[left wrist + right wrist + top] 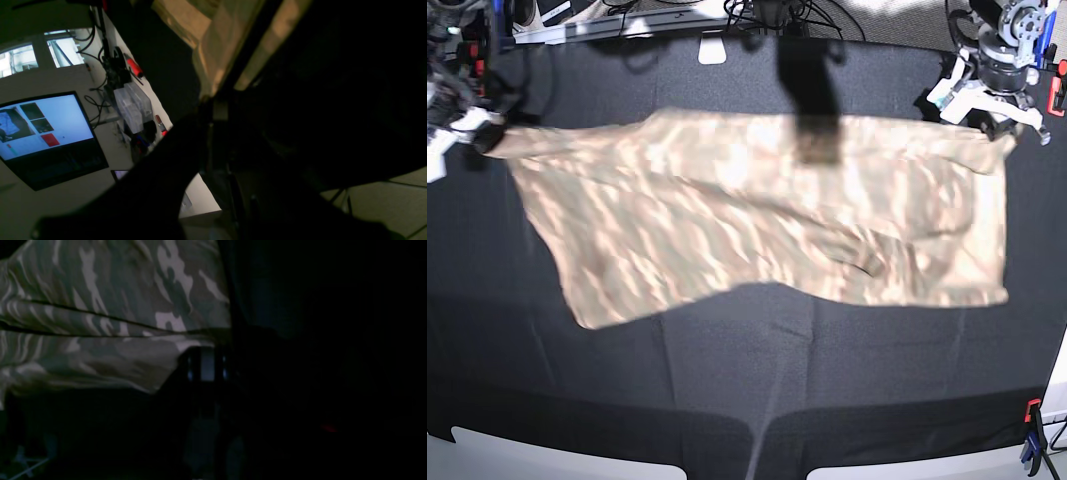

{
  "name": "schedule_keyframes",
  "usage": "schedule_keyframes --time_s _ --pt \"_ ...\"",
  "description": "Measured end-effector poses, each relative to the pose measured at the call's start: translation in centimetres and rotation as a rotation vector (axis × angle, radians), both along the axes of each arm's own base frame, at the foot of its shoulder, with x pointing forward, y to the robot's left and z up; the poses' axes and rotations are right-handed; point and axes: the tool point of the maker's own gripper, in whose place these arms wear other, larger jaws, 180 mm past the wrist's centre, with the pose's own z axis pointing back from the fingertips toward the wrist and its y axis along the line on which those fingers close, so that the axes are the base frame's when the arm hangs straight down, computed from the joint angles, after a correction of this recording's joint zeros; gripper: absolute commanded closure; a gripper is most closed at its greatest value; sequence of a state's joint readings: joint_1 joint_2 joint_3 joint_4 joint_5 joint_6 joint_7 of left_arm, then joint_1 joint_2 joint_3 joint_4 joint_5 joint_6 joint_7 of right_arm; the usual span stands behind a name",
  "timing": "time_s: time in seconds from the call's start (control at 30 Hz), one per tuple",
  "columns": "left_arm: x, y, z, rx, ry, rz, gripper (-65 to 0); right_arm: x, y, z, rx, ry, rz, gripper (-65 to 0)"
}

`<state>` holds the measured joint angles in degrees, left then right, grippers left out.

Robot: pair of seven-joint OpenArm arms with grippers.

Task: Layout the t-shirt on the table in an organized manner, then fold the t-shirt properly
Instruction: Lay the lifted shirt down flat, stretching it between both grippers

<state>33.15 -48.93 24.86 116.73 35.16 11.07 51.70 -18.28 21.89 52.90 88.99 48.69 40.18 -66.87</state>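
I work in what looks like a robotics lab. My surface (727,400) is draped in matte black cloth, held at one corner by a red-and-blue clamp (1032,440). Beside it a monitor (46,133) shows camera feeds, with tangled black cables (96,66), clear plastic boxes (133,105) and a red-handled tool (134,66) on a white bench. Windows (40,55) sit behind.
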Motion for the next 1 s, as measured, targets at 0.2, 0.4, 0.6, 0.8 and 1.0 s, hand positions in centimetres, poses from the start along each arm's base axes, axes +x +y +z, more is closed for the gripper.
schedule_keyframes --time_s 0.2,0.4,0.6,0.8,1.0 --pt "-1.6 3.6 -0.1 0.110 0.061 0.167 0.0 -0.1 -1.1 0.4 -0.030 -0.006 -0.023 0.0" --pt "-2.1 4.0 -0.2 0.121 0.076 0.198 0.0 -0.1 -0.8 0.2 -0.023 -0.005 -0.022 0.0" --pt "0.6 -0.5 0.3 -0.020 -0.027 -0.032 0.0 0.8 -1.1 1.1 -0.028 -0.074 -0.039 -26.7" --pt "6.9 -3.2 4.5 -0.120 -0.242 -0.147 -18.0 3.4 -2.0 4.0 -0.044 -0.285 -0.092 -32.0" --pt "14.1 -4.3 10.3 -0.364 -0.425 -0.080 -20.2 7.8 -0.8 8.8 0.074 -0.497 -0.084 -32.0"
